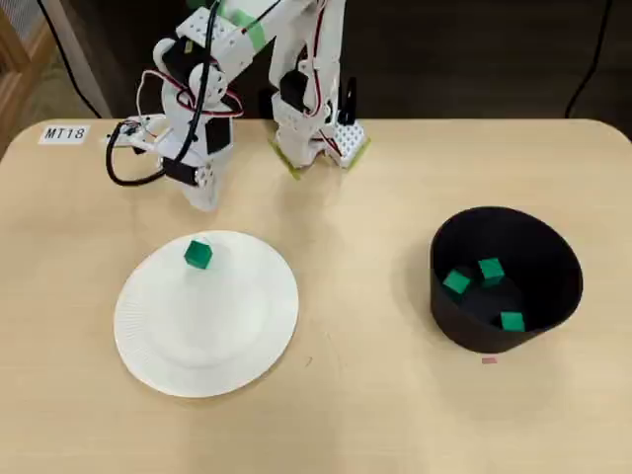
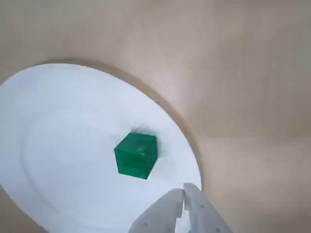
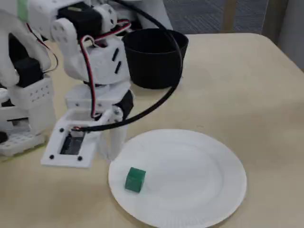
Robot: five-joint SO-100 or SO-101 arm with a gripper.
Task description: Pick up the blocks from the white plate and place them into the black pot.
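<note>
Closest to your wrist camera are the tips of the hand, pressed together at the bottom edge of the frame with nothing between them. Just ahead of those tips in the wrist view sits one green block, resting on the white plate near the rim that lies closest to the hand. The hand is apart from the block, not touching it.

From overhead you see that same block on the upper part of the plate, directly below the hand, which hangs at the plate's far edge. In the fixed view the block lies by the plate's left rim, a little in front of the hand, whose white fingers point down at the table beside the plate.

Well off to the side of the hand, to the right in the overhead view, stands the black pot. Inside it you can count three more green blocks, lying apart from each other on the bottom. In the fixed view the pot stands behind the arm; its inside is not visible from there.

All of it rests on a light wooden table. A white label reading MT18 is stuck near the table's far left corner in the overhead view, and a thick black cable loops from the arm to the hand.
</note>
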